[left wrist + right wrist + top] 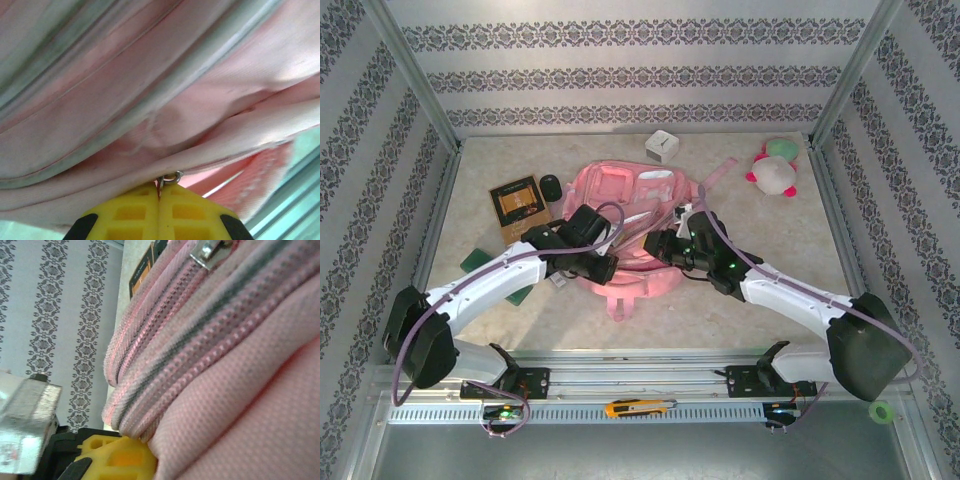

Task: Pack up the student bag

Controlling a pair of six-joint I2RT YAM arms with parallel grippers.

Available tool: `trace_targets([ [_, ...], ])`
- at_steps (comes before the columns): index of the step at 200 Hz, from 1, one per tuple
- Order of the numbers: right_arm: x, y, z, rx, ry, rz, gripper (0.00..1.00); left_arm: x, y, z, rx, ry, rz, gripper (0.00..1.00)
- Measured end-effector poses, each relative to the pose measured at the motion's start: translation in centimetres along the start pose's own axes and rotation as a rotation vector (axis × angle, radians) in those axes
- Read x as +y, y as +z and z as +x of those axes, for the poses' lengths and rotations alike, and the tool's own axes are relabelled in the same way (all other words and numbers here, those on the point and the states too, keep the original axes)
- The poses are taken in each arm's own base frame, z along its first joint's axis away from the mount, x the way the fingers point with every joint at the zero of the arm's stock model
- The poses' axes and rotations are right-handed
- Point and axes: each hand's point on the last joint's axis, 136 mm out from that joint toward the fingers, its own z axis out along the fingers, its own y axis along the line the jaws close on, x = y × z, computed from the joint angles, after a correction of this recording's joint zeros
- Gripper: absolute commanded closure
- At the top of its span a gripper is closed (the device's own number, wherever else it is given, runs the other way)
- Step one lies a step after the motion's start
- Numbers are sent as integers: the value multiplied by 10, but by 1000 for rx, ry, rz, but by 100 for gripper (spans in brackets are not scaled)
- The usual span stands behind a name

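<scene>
Pink student bag (pixel 620 195) lies flat in the middle of the bench (pixel 800 230). At its near left edge the left hand (pixel 159 189) is clenched, seemingly nipping a small metal ring (pixel 170 177); further right, the right hand (pixel 658 243) is clenched against the bag's cloth.

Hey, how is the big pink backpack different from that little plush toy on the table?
Size: the student bag is far bigger than the plush toy. Place: the bag lies in the middle of the table; the toy sits near the far right corner. Colour: the bag is nearly all pink; the toy is mostly white with pink and green parts. Shared: both are soft and show pink.
</scene>
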Motion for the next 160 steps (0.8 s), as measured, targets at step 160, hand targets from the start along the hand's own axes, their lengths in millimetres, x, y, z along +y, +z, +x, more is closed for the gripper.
trace_targets([
  [160, 2, -7, 4, 30, 13, -23, 100, 16, 36, 30, -6, -147, 39, 76],
])
